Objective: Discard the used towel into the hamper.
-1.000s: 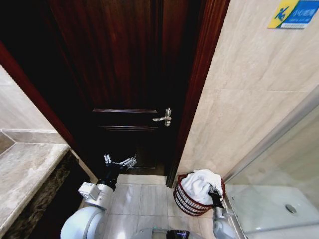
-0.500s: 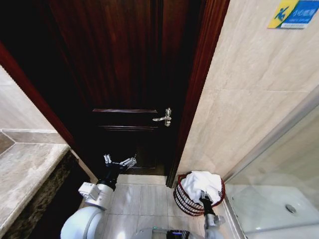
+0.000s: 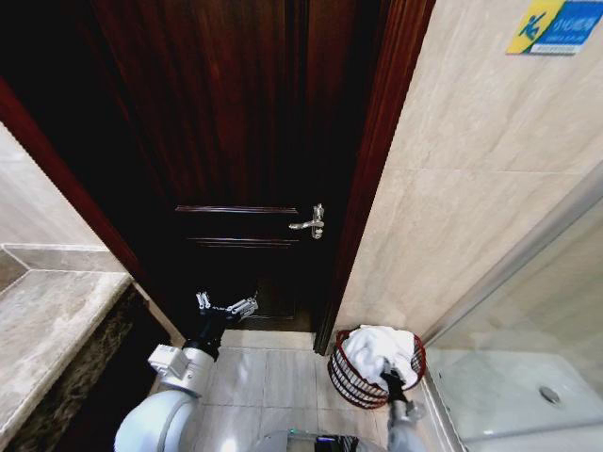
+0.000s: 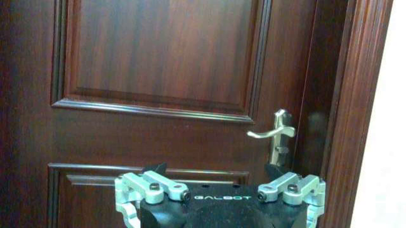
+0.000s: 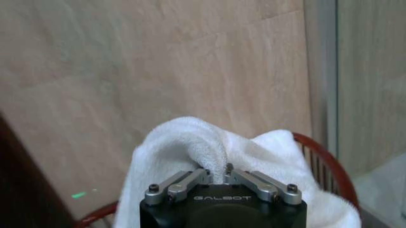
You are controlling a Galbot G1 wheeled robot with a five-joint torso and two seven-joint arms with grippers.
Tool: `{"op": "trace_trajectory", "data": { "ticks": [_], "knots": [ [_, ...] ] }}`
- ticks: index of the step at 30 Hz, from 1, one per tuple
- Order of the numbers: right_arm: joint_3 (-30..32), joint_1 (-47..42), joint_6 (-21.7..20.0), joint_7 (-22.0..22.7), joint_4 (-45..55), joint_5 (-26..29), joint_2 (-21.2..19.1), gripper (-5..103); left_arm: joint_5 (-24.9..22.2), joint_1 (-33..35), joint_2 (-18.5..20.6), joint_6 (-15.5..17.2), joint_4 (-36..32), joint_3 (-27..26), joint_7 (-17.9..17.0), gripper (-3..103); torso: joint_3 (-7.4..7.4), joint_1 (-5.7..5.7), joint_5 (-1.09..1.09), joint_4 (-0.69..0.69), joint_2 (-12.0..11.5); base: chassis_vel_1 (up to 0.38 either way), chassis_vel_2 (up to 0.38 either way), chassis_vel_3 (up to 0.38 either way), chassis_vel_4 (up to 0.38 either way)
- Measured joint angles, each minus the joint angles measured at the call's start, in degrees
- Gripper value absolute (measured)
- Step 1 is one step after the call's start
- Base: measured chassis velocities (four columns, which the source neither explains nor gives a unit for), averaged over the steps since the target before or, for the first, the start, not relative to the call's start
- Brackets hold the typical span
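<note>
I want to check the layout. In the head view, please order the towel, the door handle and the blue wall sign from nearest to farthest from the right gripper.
1. towel: in the hamper, at the right gripper.
2. door handle: higher, toward the robot's left.
3. blue wall sign: top corner, robot's right.

**Dark wood, pale tile, one white towel**

The door point(image 3: 236, 141) is a deep red-brown wood with fine vertical grain and a silver handle point(image 3: 311, 222). The wall point(image 3: 471, 188) beside it is pale beige tile with faint marbled veining, carrying a blue and yellow sign point(image 3: 554, 25). The hamper point(image 3: 350, 377) is dark red wire in horizontal rings, and the towel point(image 3: 377, 347) in it is plain white. The right gripper point(image 5: 217, 176) is black with silver-grey fingers and pale lettering.
</note>
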Motion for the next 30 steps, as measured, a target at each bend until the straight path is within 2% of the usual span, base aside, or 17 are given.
{"op": "trace_trajectory", "data": {
  "ticks": [3,4,9,10,13,30],
  "knots": [
    [-0.1,3.0,-4.8,-1.1,-2.8,-0.8,-1.2,3,0.0,0.0,0.0,0.0,0.0,0.0,0.0,100,0.00,0.00,0.01,0.00,0.0,0.000,0.000,0.000,0.000],
    [-0.1,3.0,-4.8,-1.1,-2.8,-0.8,-1.2,3,0.0,0.0,0.0,0.0,0.0,0.0,0.0,100,0.00,0.00,0.01,0.00,0.0,0.000,0.000,0.000,0.000],
    [-0.3,6.3,-13.9,-3.0,-4.6,-3.3,-2.5,3,0.0,0.0,0.0,0.0,0.0,0.0,0.0,100,0.00,0.00,0.00,0.00,0.0,0.000,0.000,0.000,0.000],
    [-0.3,6.3,-13.9,-3.0,-4.6,-3.3,-2.5,3,0.0,0.0,0.0,0.0,0.0,0.0,0.0,100,0.00,0.00,0.00,0.00,0.0,0.000,0.000,0.000,0.000],
    [-0.3,7.9,-18.4,-4.6,-6.0,-6.5,-3.1,3,0.0,0.0,0.0,0.0,0.0,0.0,0.0,100,0.00,0.00,0.00,0.00,0.0,0.000,0.000,0.000,0.000],
    [-1.4,18.6,-23.0,-9.6,-21.6,-18.8,-3.9,3,0.0,0.0,0.0,0.0,0.0,0.0,0.0,100,0.00,0.00,-0.01,0.00,0.0,0.000,0.000,0.000,0.000]
  ]
}}
